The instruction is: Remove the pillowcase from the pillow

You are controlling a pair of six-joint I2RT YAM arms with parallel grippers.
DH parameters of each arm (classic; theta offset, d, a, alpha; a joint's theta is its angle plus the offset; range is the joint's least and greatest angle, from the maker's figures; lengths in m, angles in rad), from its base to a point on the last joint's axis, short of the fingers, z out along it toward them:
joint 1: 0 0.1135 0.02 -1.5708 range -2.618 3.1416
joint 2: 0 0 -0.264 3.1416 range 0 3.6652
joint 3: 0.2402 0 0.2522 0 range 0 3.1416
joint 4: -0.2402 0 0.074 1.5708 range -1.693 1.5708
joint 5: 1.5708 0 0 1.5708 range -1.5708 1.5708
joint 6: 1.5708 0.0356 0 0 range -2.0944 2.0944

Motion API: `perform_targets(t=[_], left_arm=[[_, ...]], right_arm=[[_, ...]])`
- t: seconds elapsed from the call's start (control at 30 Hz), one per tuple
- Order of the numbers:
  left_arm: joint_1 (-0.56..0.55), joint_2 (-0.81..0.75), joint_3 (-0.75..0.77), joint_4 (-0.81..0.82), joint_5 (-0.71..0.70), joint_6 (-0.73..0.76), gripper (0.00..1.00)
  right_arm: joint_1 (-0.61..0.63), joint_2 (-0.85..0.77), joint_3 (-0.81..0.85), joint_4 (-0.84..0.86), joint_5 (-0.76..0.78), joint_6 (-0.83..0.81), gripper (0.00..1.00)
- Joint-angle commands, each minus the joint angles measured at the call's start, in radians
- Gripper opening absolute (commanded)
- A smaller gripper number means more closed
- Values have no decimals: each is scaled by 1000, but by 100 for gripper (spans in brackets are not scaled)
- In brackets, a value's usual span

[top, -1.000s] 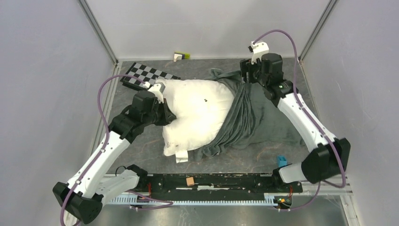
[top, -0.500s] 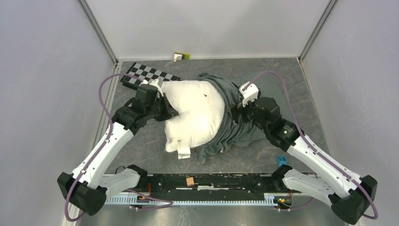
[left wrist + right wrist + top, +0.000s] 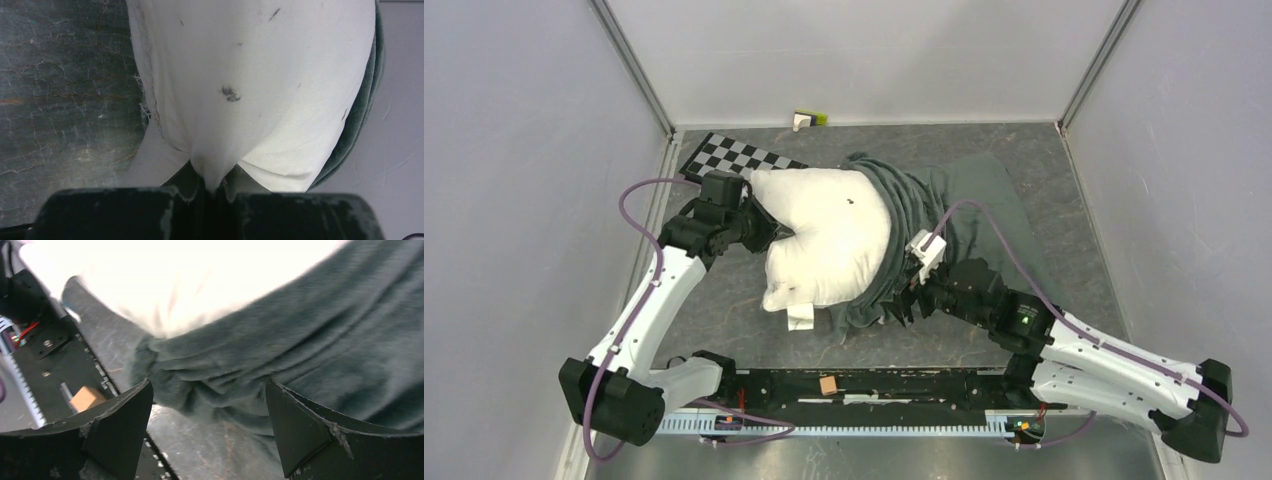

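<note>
Grey worktop [image 3: 1074, 230]: one pillow [image 3: 829, 240], one pillowcase [image 3: 969, 185] counted. Left fingers [image 3: 186, 181] clamped on pillow edge; right fingers [image 3: 122, 415] spread apart at pillowcase, arm stretched low.

Left gripper [image 3: 212, 192] at bottom centre, fingers closed on a pinched fold of the pillow [image 3: 250, 75]. White pillow fills the upper middle, with a dark smudge [image 3: 230, 93] and a few small specks. Dark grey pillowcase [image 3: 362, 110] wraps its right edge. Dark marbled table [image 3: 65, 100] on the left.
</note>
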Motion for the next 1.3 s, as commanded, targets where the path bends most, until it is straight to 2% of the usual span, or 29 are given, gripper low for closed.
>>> perform_targets(t=[0.0, 0.1, 0.23, 0.3, 0.4, 0.53, 0.7, 0.73, 0.77, 0.83, 0.87, 0.9, 0.97, 1.13, 1.27], left_arm=[[13, -7, 41, 53, 0, -120, 2], [14, -7, 43, 57, -3, -120, 2], [15, -14, 48, 47, -38, -98, 2], [22, -12, 48, 32, -72, -90, 2], [50, 5, 48, 26, -62, -88, 2], [61, 31, 65, 26, -42, -88, 2], [63, 41, 71, 31, -44, -92, 2], [63, 44, 73, 31, -42, -92, 2], [65, 43, 73, 31, -43, -92, 2], [67, 44, 73, 31, -46, -93, 2], [71, 46, 74, 31, -49, -93, 2], [75, 48, 75, 31, -49, -92, 2], [89, 54, 80, 32, -46, -89, 2], [235, 116, 165, -7, -6, -39, 2], [372, 165, 231, -34, 23, -15, 2]], right_arm=[[149, 58, 33, 32, 49, 74, 88], [268, 109, 78, 11, 203, 88, 90], [282, 140, 120, -63, 408, 93, 94], [282, 152, 134, -89, 461, 84, 93], [282, 182, 149, -96, 401, 77, 92], [311, 268, 154, -54, 243, 41, 87], [363, 391, 194, -39, 286, 27, 83], [363, 410, 203, -40, 323, 37, 80], [363, 422, 212, -44, 381, 49, 73], [363, 433, 217, -39, 484, 66, 38], [363, 433, 214, -36, 532, 75, 29], [363, 432, 205, -33, 567, 81, 24], [362, 431, 193, -40, 620, 85, 2], [309, 416, 135, -157, 750, 128, 0], [107, 246, -44, -114, 688, 123, 0]])
